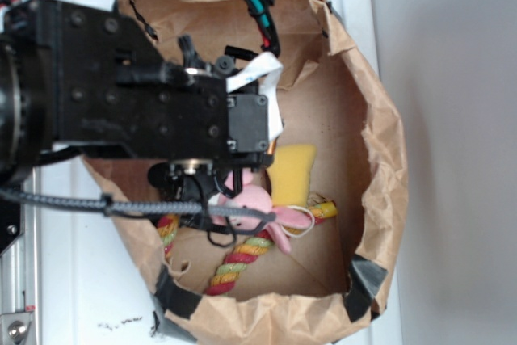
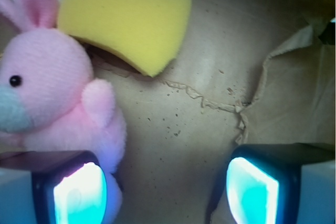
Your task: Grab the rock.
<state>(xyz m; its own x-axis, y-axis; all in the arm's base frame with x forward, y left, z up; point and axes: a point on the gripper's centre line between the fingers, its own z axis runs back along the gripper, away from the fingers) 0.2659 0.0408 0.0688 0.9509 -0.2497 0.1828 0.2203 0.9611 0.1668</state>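
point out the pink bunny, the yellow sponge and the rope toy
pink bunny (image 2: 50,85), wrist view, on its cheek
yellow sponge (image 2: 126,19), wrist view, on its broad face
rope toy (image 1: 234,268), exterior view, on its striped strand

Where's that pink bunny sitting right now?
In the wrist view the pink bunny is at the left, touching the yellow sponge above it. From outside, it lies on the paper bag floor, below the sponge.

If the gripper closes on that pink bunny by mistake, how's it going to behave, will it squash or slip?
The pink bunny looks like soft plush, so it would probably squash rather than resist. Its fuzzy surface should grip, not slip. It seems light, and leans against the yellow sponge, so a nudge would likely shift both. The gripper stands open, one finger right beside the bunny.
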